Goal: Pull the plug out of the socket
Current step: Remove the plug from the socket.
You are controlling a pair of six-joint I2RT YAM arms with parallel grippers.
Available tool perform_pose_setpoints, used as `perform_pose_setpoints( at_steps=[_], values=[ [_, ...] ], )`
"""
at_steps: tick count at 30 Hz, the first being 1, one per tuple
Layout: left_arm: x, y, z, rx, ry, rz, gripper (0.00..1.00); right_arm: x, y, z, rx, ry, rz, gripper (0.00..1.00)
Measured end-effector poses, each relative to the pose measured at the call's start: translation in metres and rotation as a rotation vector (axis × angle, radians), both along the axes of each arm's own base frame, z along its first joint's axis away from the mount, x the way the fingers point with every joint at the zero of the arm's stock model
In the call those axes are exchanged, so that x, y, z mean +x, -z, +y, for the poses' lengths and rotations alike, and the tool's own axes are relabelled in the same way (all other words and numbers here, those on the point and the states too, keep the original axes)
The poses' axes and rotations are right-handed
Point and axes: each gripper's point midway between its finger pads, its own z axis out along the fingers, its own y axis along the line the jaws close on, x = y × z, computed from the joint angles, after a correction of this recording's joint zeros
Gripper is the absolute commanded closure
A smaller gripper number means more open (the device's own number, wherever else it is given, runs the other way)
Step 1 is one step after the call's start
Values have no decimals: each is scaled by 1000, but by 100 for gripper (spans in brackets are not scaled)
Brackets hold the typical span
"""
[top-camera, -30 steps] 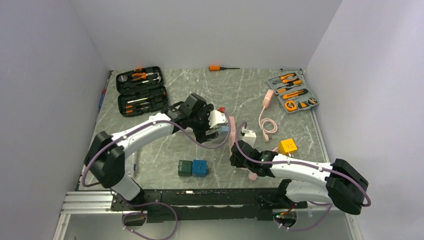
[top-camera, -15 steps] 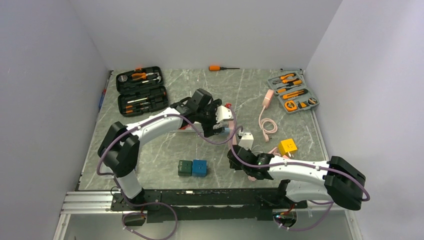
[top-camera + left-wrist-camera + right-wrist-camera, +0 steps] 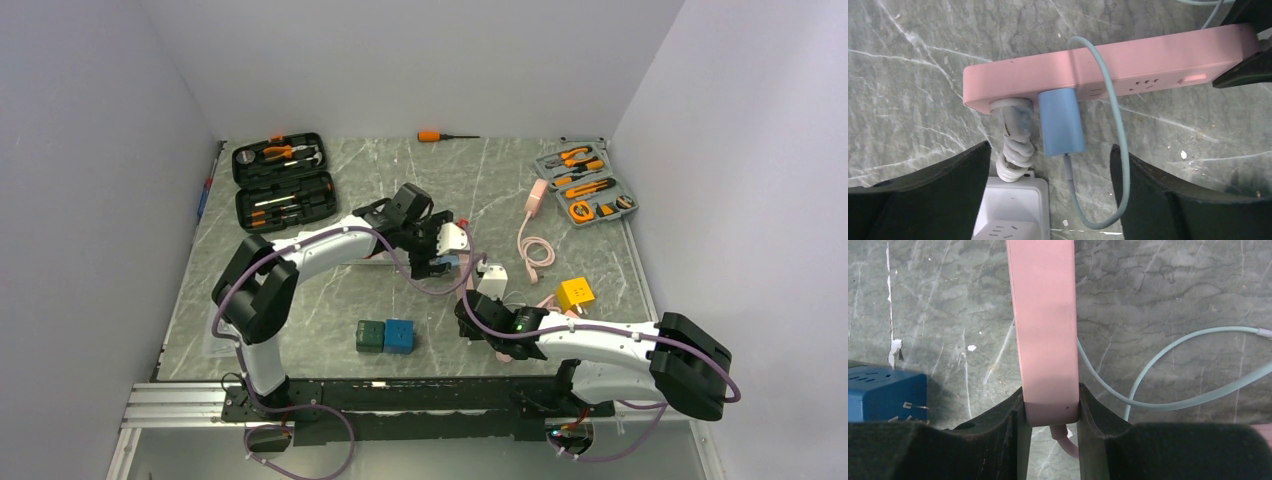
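The pink power strip [image 3: 1128, 62] lies across the top of the left wrist view. A blue plug [image 3: 1060, 122] with a light blue cable [image 3: 1118, 150] sits in it, beside a white coiled-cord plug [image 3: 1015, 125]. My left gripper [image 3: 1048, 175] is open; its fingers stand one on each side of the blue plug's cable end and touch nothing. My right gripper [image 3: 1050, 410] is shut on the end of the pink strip [image 3: 1045, 330], pads against both of its sides. In the top view the left gripper [image 3: 443, 252] is over the strip and the right gripper [image 3: 478, 320] is nearer.
A white socket cube [image 3: 1013, 210] lies under the left gripper. Blue [image 3: 399, 335] and green [image 3: 370, 335] cubes sit at front, a yellow cube [image 3: 575, 293] at right. Tool cases stand at back left [image 3: 283, 180] and back right [image 3: 585, 185]. A pink cable [image 3: 535, 245] is coiled nearby.
My left arm has reached further right, bringing its open gripper over the strip and the blue plug. The right gripper has shifted slightly and still holds the strip.
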Motion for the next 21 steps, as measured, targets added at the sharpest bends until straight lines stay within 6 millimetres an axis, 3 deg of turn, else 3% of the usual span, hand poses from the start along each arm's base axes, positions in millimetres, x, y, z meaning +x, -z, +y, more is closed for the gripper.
perform_pose_setpoints(
  at_steps=[7, 19, 21],
  values=[
    [-1, 1, -6, -3, 17, -15, 47, 0, -2, 2, 6, 2, -2, 100],
    [-10, 5, -17, 5, 32, -44, 51, 1, -3, 3, 5, 2, -5, 100],
    [-10, 7, -17, 10, 29, -53, 59, 1, -3, 3, 5, 4, -4, 100]
  ],
)
